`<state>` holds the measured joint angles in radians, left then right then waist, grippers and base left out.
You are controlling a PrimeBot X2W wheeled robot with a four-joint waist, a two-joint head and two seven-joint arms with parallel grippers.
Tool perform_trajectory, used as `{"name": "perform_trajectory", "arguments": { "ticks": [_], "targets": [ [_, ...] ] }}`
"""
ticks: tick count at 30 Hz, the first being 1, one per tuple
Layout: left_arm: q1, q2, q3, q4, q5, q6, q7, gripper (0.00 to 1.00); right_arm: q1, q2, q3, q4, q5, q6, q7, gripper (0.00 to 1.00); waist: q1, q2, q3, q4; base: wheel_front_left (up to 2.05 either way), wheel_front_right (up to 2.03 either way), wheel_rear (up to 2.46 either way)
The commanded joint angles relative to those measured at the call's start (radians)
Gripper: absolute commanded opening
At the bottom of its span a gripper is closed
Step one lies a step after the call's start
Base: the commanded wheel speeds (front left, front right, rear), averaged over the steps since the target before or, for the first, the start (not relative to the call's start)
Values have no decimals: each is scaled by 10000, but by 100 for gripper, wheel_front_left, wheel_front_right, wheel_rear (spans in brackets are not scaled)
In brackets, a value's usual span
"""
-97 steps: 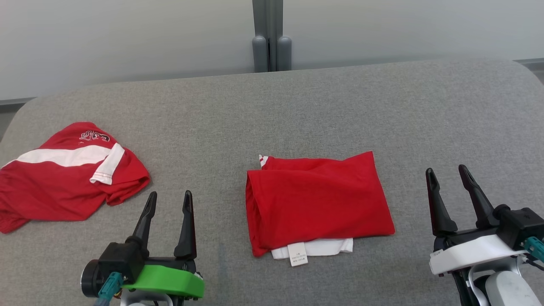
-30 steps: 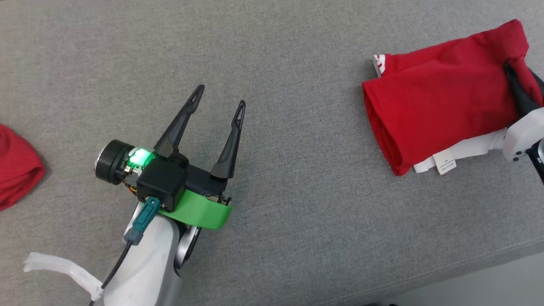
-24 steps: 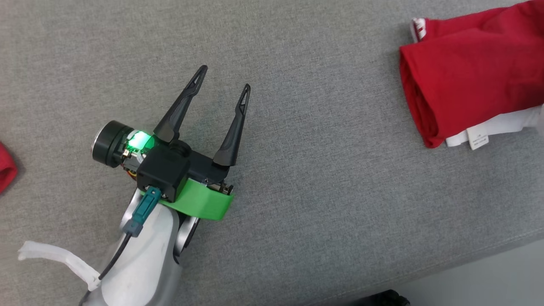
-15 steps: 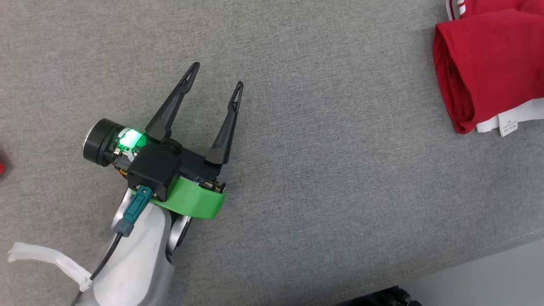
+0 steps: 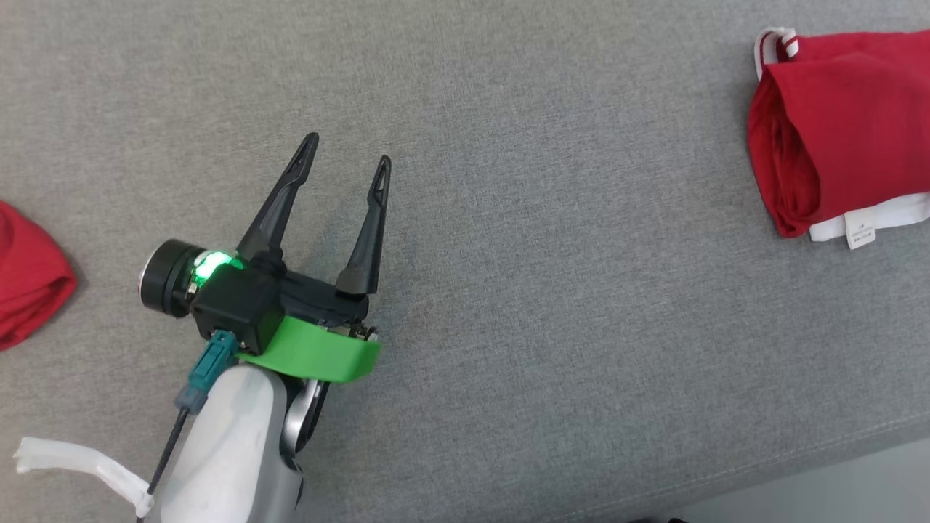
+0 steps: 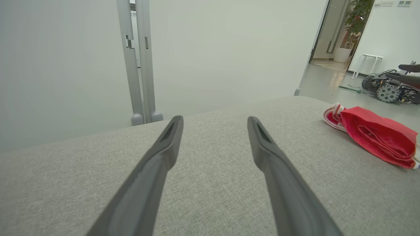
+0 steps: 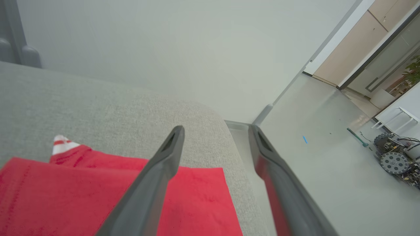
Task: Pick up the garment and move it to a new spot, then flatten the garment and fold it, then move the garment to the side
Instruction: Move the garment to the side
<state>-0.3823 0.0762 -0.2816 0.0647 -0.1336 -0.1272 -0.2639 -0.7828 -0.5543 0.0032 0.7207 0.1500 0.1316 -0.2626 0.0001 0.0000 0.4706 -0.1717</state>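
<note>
Garment lay folded at right edge of surface, likely parked aside as finished; right end effector spread above it, empty; left end effector spread, idle mid-surface

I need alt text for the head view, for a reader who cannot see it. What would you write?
A folded red garment with a white label lies on a grey padded surface at the picture's upper right. The robot's left gripper, open and empty, is at lower left, far from it. A second red garment shows partly at the left edge.
</note>
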Motion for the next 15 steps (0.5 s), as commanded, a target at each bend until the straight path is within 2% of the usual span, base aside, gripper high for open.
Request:
{"name": "perform_trajectory", "arguments": {
  "ticks": [1,8,11,15],
  "targets": [
    [334,-47,156,46,-180,10,-4,100,513,294,-212,-476,111,-15,-28,100,-1,0,-1145,346,0,0,0],
    [1356,-209,996,1,-548,174,-4,100,2777,1839,-696,-3360,912,-15,-28,100,-1,0,-2634,894,0,0,0],
    [1748,-241,1394,-64,-786,318,-4,100,3768,2418,-543,-4315,1231,-15,-29,100,-1,0,-3052,1181,0,0,0],
    [2136,-254,1312,25,-951,368,-2,100,4898,3048,-431,-5261,1190,-12,-29,100,-1,0,-3411,1545,0,0,0]
  ]
}}
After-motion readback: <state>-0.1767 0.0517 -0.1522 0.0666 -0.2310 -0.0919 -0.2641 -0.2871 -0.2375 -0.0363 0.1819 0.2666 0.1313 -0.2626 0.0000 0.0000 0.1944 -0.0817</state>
